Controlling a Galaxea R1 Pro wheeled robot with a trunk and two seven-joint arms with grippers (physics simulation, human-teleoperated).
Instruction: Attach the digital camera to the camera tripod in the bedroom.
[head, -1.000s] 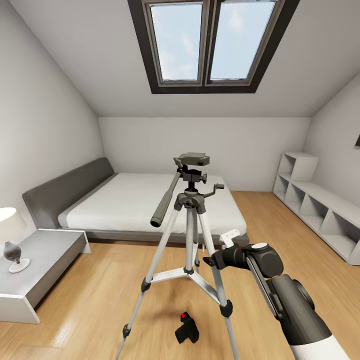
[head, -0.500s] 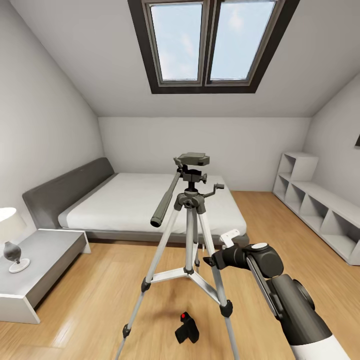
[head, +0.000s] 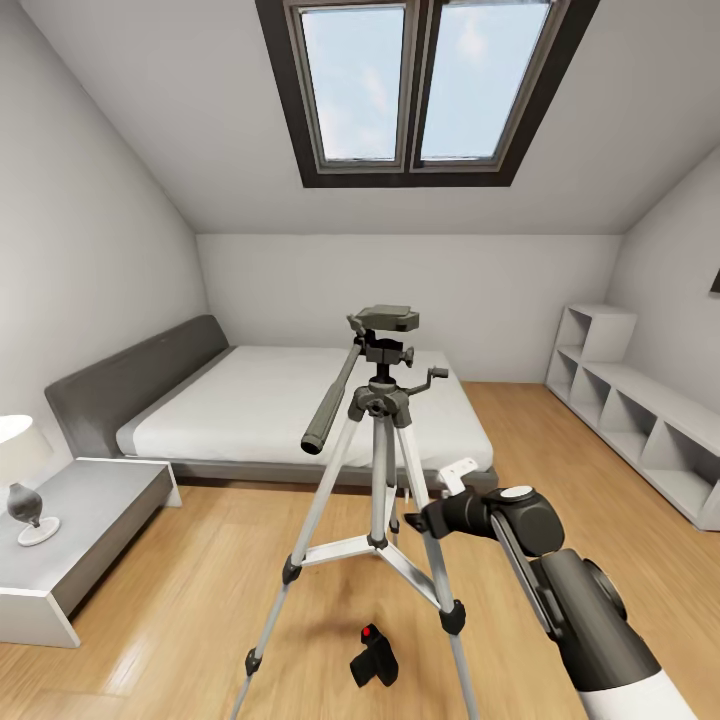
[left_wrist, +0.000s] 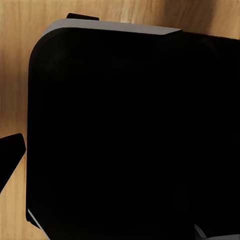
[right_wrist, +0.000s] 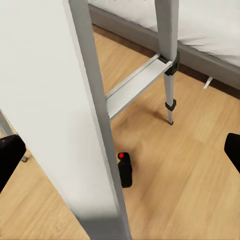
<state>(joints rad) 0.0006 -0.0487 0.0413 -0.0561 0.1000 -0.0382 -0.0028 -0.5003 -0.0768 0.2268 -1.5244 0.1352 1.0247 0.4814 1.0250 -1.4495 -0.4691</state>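
- Clearly the digital camera (head: 373, 655) lies on the light wood floor (head: 200, 590) between the legs of the camera tripod (head: 378, 470), its red button up, with nothing holding it.
- The tripod stands upright in front of the bed (head: 300, 400); its dark grey head plate (head: 388, 319) is bare and its pan handle (head: 330, 400) slopes down toward the robot's left.
- The right arm (head: 560, 590) reaches in beside the near tripod leg. In the right wrist view the right gripper (right_wrist: 120, 155) shows two dark fingertips set wide apart at the frame's edges, spread open and empty, with the camera (right_wrist: 124, 170) on the floor beyond them.
- A tripod leg (right_wrist: 95, 115) crosses that wrist view close to the lens, between the gripper and the camera, so I judge the step in hand to be the reach to grasp that leg.
- To do it well, bring the open fingers forward until the leg is between them, then close on it; a knock could shift or topple the tripod.
- Move in level at the leg, straddle it, and close only once both fingers are beside it.
- The left wrist view shows a dark body over the floor; whether the left gripper is open I cannot tell.
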